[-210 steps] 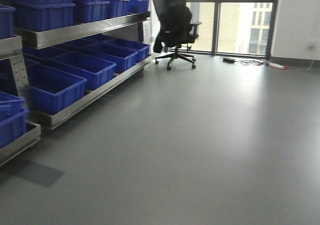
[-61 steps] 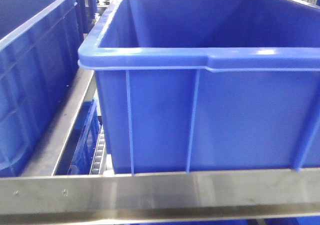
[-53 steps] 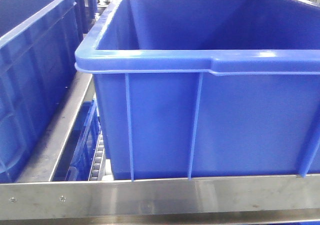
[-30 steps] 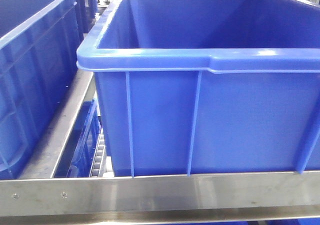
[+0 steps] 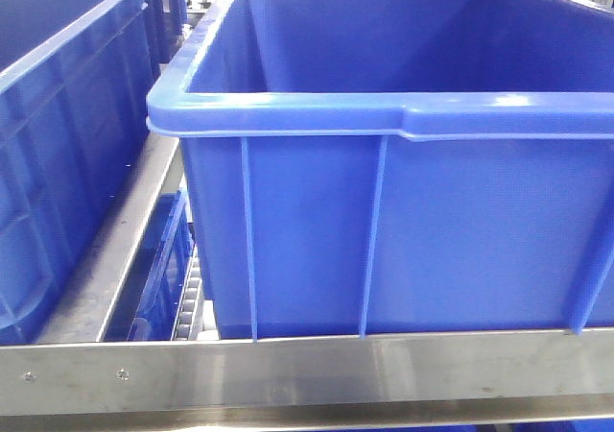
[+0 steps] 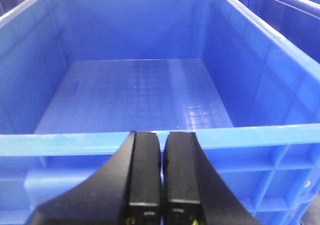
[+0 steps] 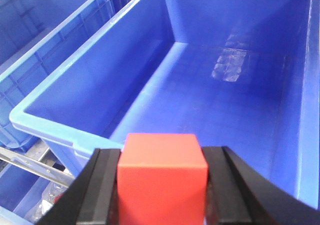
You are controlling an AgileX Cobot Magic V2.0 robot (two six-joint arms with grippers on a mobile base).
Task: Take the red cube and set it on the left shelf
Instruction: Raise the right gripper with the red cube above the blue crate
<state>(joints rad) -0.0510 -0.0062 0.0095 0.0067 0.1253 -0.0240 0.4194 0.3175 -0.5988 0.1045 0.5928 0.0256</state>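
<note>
The red cube (image 7: pixel 161 180) fills the bottom of the right wrist view, clamped between the two black fingers of my right gripper (image 7: pixel 162 157), which is shut on it. It hangs over the near rim of a large blue crate (image 7: pixel 220 100) with a bare floor. My left gripper (image 6: pixel 161 150) is shut, its fingers pressed together with nothing between them, just in front of a blue crate's near rim (image 6: pixel 250 135). The left shelf shows in the front view as a brushed steel front rail (image 5: pixel 307 370) under the blue crate (image 5: pixel 403 230). Neither gripper shows in the front view.
A second blue crate (image 5: pixel 58 134) stands to the left on the same tier, with a steel divider (image 5: pixel 120 250) and a roller track (image 5: pixel 187 302) in the gap between. More blue crates (image 7: pixel 45 40) flank the one under the cube.
Between 3.5 s ago and 1 s ago the view went from open floor with the shelf at the left to a close view of the crate and rail. Since then it has only shifted slightly.
</note>
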